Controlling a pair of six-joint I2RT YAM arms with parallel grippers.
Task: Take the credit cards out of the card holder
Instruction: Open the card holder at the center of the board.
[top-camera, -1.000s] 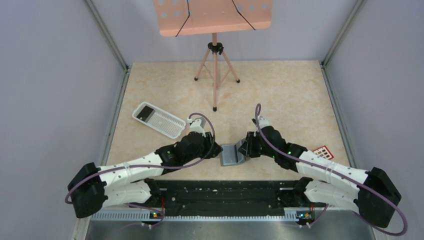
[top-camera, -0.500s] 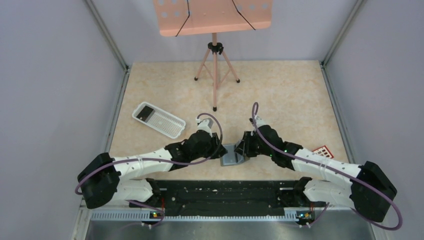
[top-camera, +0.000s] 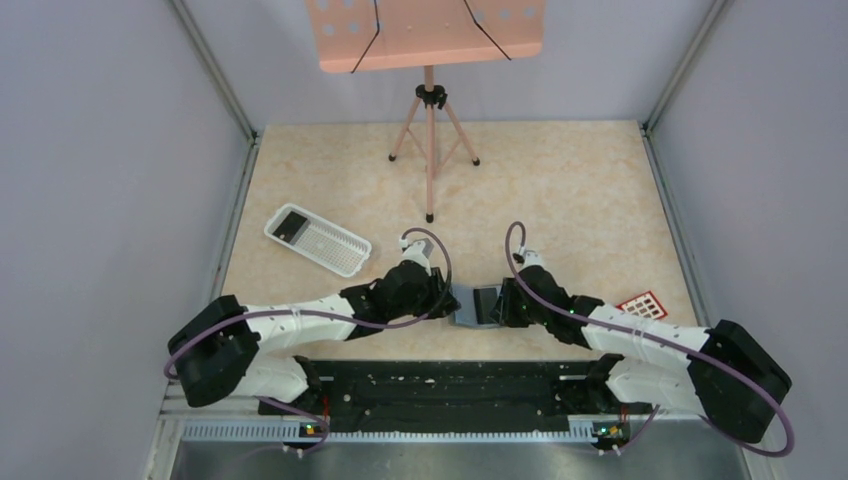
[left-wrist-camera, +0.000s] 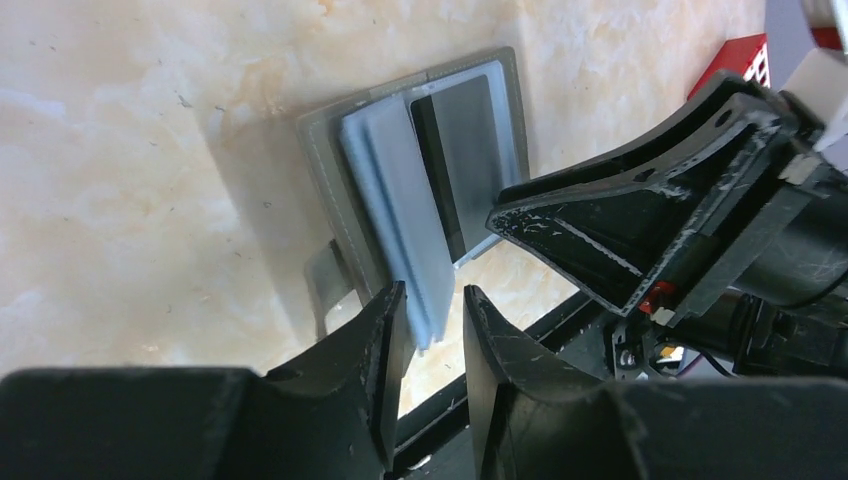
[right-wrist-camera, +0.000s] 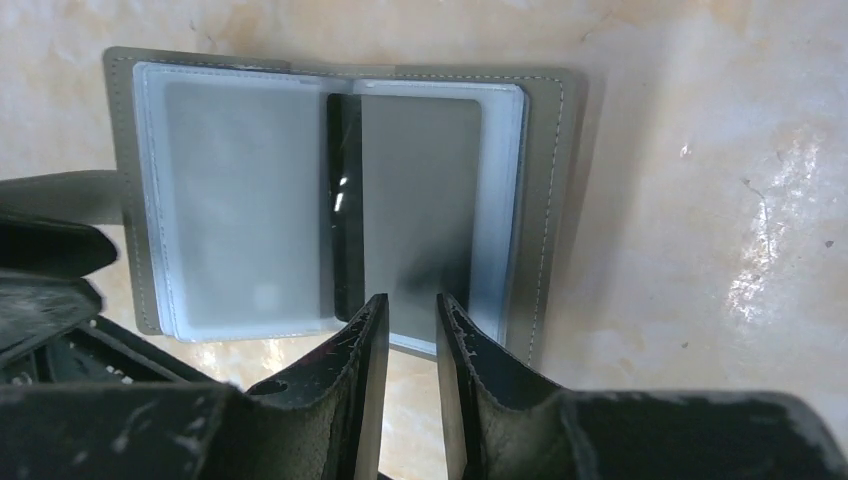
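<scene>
The card holder (right-wrist-camera: 548, 200) has a matt grey stitched cover, and its sleeves (right-wrist-camera: 235, 200) are cloudy, soft-looking plastic. The table (right-wrist-camera: 700, 120) is smooth, glossy beige marbling.

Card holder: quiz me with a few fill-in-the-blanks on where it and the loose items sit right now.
The card holder lies ____, only the right half flat on the table.
The red card lies ____ the holder, on the table.
In the top view, the white tray sits to the holder's ____.
Missing words: open; outside; left.
</scene>
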